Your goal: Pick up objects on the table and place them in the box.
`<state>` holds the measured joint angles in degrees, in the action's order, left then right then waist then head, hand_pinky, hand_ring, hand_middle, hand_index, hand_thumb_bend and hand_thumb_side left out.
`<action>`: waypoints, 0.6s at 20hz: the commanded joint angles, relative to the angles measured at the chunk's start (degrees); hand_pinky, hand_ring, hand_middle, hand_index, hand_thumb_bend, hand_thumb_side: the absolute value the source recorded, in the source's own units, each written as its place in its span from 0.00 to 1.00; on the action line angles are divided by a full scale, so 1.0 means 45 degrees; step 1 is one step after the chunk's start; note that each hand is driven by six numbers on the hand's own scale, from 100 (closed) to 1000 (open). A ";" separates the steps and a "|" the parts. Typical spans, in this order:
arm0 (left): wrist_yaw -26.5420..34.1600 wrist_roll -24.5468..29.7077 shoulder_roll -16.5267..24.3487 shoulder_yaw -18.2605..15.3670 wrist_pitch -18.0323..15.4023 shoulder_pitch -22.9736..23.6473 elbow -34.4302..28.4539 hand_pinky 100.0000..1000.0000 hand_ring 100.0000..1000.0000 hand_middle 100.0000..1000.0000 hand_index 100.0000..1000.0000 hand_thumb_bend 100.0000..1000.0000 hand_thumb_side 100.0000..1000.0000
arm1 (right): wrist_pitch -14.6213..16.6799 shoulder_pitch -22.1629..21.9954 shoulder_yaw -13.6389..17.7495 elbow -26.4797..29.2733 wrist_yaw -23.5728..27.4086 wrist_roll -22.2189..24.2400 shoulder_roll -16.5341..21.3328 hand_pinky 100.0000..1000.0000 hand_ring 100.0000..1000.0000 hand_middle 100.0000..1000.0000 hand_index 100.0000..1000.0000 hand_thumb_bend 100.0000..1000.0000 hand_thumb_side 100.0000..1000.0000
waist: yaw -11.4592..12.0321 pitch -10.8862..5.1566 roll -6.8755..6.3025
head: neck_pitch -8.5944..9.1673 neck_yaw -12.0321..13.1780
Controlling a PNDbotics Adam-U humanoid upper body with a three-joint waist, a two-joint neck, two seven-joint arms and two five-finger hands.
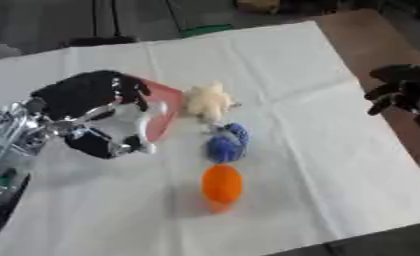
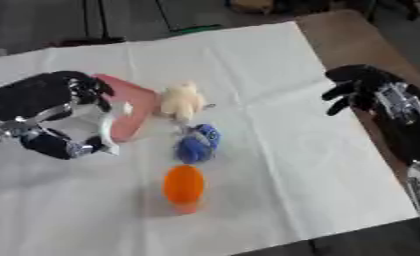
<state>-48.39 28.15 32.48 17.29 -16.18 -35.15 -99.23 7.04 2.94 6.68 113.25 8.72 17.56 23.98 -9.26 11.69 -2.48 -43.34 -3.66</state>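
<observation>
A pink box (image 1: pixel 161 112) sits on the white cloth, and my left hand (image 1: pixel 95 112) holds a white curved thing over its left side. Beside the box's right edge lies a cream star-shaped plush toy (image 1: pixel 208 102). Just below it rests a blue plush toy (image 1: pixel 226 143). An orange egg-shaped object (image 1: pixel 221 185) stands nearer the front. My right hand (image 2: pixel 358 90) hovers over the cloth's right edge with its fingers open and nothing in them, well apart from the toys.
The white cloth (image 1: pixel 318 150) covers most of a brown table (image 1: pixel 371 35), whose bare wood shows along the right. Dark floor and cables lie beyond the far edge.
</observation>
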 commanded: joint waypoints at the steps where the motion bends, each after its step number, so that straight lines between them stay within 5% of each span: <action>1: 0.0173 -0.0452 0.0990 -0.0150 -0.0474 -0.0473 -0.0090 0.94 0.83 0.82 0.60 0.12 0.19 | 0.0032 0.0021 0.0065 0.0173 0.0048 -0.0009 0.0328 0.49 0.62 0.73 0.72 0.00 0.93 | -0.0071 -0.0236 0.0078 | -0.0063 0.0022; 6: -0.0200 -0.1898 0.1135 -0.0057 -0.1656 -0.0795 0.1589 0.92 0.82 0.83 0.61 0.24 0.20 | 0.0040 0.0060 0.0028 0.0170 0.0079 0.0031 0.0311 0.49 0.62 0.73 0.72 0.00 0.93 | -0.0207 -0.0207 0.0102 | -0.0073 0.0086; 12: -0.1564 -0.3884 0.0492 0.0080 -0.2324 -0.1327 0.3520 0.90 0.81 0.82 0.62 0.28 0.18 | 0.0053 0.0141 -0.0038 0.0175 0.0113 0.0109 0.0277 0.49 0.62 0.73 0.72 0.00 0.93 | -0.0337 -0.0144 0.0158 | -0.0095 0.0179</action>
<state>-54.18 12.52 34.35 17.99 -26.10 -39.86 -84.35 7.17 3.06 6.32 113.25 8.85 17.82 23.98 -10.76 11.76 -1.98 -43.38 -3.04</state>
